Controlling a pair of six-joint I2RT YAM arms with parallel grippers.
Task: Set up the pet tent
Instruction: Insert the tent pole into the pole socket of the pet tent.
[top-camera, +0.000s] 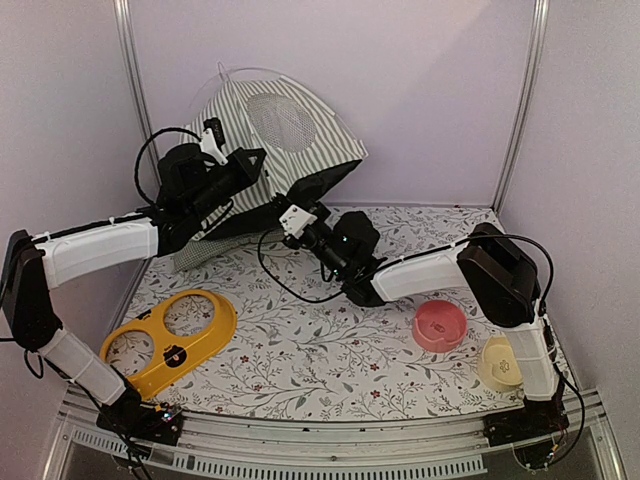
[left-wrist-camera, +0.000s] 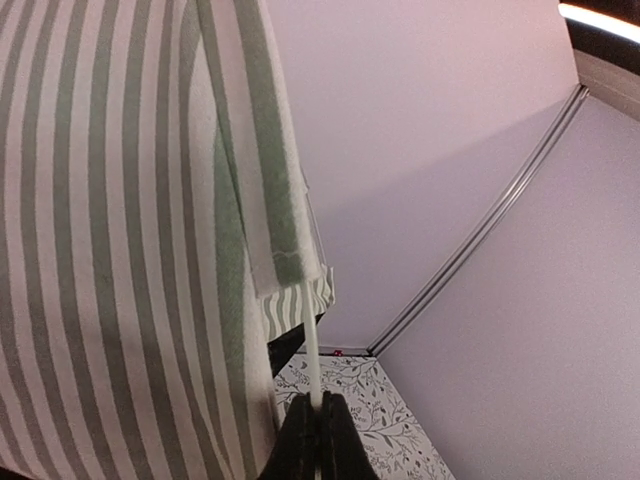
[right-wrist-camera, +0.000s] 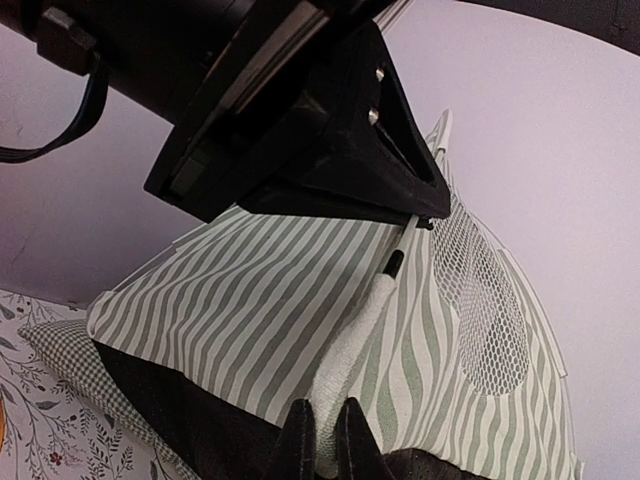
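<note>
Pet tent (top-camera: 320, 150): green-and-white stripes, round white mesh panel, half-raised at the back of the floral-patterned bench (top-camera: 300, 340), against pale lilac walls (top-camera: 420, 80). Left tool (left-wrist-camera: 318, 402) pinched tight on its thin white pole (left-wrist-camera: 312, 350); right tool (right-wrist-camera: 322, 415) closed on a lower fabric edge.

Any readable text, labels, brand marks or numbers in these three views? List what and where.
None readable in any view.
pet tent: stripes and mesh only, no label showing.
cream bowl: faint mark inside, too small to tell.
pink bowl, yellow feeder stand: no print visible.
</note>
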